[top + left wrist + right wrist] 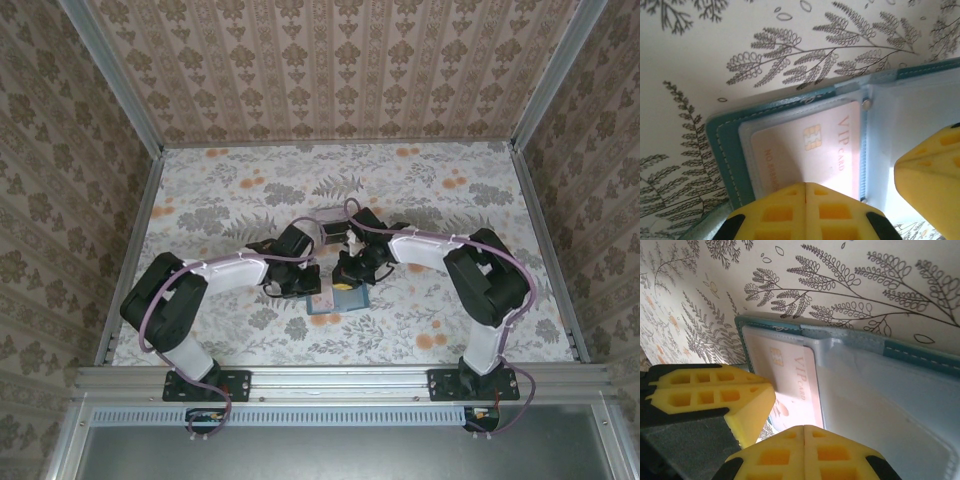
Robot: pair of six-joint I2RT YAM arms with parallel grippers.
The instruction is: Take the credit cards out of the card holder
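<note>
Lying open on the worktop [685, 55], the card holder [722, 145] is seen with a credit card [800, 150] sleeved inside; thin, stiff, slippery, it should be pinched edgewise. Both pairs of jaws are clenched

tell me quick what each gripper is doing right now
left gripper: closed, tips on the pink card, grip on it unclear
right gripper: closed over the card holder, any hold cannot be told

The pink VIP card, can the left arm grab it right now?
Probably not yet. The pink VIP card lies tucked under a clear sleeve of the card holder, and the left gripper, right at its edge, looks shut.
</note>
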